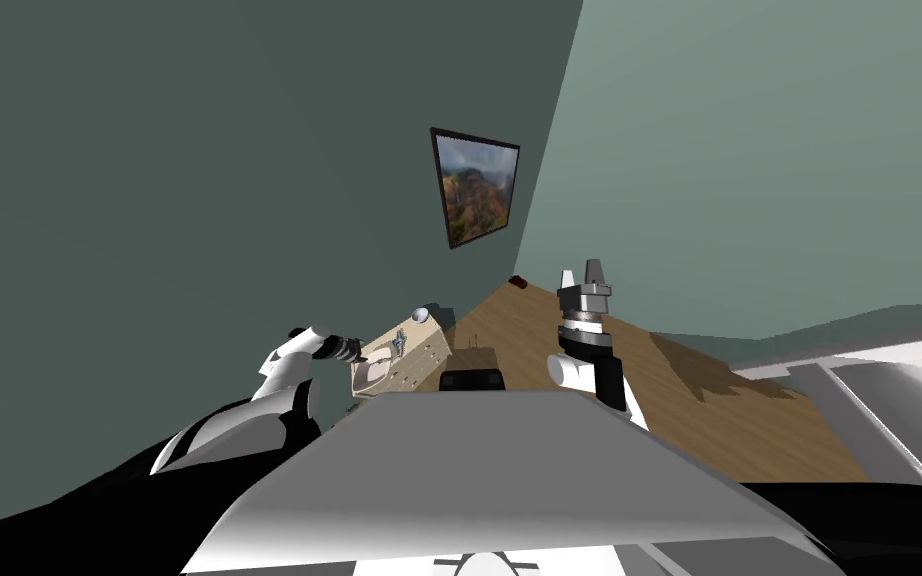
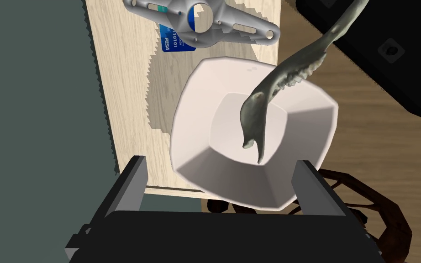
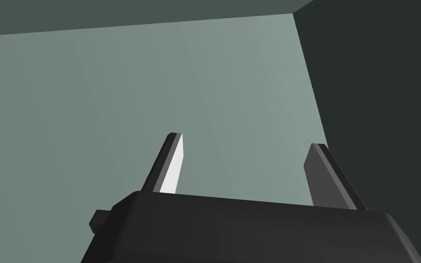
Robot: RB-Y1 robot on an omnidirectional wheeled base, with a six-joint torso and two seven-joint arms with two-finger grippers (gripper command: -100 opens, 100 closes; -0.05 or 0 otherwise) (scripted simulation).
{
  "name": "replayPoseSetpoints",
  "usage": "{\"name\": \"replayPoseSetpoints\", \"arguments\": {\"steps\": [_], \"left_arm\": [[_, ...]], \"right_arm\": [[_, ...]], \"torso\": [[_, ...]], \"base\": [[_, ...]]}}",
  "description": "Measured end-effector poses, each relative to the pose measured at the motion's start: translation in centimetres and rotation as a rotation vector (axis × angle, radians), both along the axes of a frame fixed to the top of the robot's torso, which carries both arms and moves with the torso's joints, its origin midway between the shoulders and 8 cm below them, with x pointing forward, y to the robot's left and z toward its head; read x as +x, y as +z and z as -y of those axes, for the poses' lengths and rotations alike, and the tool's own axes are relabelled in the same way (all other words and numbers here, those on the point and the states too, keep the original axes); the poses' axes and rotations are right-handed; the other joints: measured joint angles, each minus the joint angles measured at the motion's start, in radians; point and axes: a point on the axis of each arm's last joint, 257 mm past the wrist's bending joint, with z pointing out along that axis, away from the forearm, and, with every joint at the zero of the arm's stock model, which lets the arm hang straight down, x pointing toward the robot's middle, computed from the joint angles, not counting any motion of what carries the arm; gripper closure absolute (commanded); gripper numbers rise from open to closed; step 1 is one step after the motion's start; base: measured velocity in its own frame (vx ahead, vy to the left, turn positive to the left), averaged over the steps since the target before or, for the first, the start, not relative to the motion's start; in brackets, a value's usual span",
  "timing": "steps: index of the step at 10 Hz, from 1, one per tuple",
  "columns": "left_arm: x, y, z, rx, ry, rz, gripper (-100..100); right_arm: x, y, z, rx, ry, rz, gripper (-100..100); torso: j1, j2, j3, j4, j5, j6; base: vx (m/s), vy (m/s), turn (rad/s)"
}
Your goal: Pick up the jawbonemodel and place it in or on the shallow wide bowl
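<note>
Left gripper (image 2: 219,160) open, straddling the white bowl (image 2: 196,150) on the table (image 2: 123,114) at our 11 o'clock. Jawbone model (image 2: 255,114): one end in the bowl's well, the rest arching over the rim. We judge it could topple out, or a retreat could nudge the bowl. Blue card (image 2: 171,43) reads "PISA", "10101". Right gripper (image 3: 247,139) open, idle.

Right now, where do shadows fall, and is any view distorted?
Left wrist view: a shadow with a sawtooth edge lies on the pale wooden top beside the white bowl. Head view: the wide lens splays the walls and tilts the framed picture; shadows cross the wooden floor. Right wrist view: one finger of the right claw gleams white.
</note>
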Motion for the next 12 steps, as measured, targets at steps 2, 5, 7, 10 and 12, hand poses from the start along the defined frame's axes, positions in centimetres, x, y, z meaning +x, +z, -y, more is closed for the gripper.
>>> {"name": "replayPoseSetpoints", "arguments": {"steps": [2, 5, 7, 10, 12], "left_arm": [[-0.4, 1.0, -0.6, -0.004, -0.028, 0.005, -100], [-0.8, 1.9, -1.3, -0.007, -0.073, 0.018, -100], [-0.8, 2.0, -1.3, -0.005, -0.099, 0.021, 0], [-0.8, 2.0, -1.3, -0.005, -0.099, 0.021, 0], [-0.8, 2.0, -1.3, -0.005, -0.099, 0.021, 0]], "right_arm": [[0.0, 0.0, 0.0, 0.000, 0.000, 0.000, 0], [0.0, 0.0, 0.0, 0.000, 0.000, 0.000, 0], [0.0, 0.0, 0.0, 0.000, 0.000, 0.000, 0], [0.0, 0.0, 0.0, 0.000, 0.000, 0.000, 0], [0.0, 0.0, 0.0, 0.000, 0.000, 0.000, 0]], "torso": [[-0.002, -0.002, -0.001, 0.000, -0.001, 0.001], [-0.001, 0.000, 0.000, 0.000, 0.000, 0.000], [0.006, 0.003, 0.001, 0.000, 0.001, 0.001], [0.007, 0.004, 0.003, 0.001, 0.002, 0.001], [0.007, 0.005, 0.003, 0.001, 0.002, 0.001]], "base": [[0.074, -0.105, 0.075], [0.064, -0.090, 0.129], [0.008, -0.005, -0.004], [0.000, 0.000, 0.000], [0.000, 0.000, 0.000]]}}
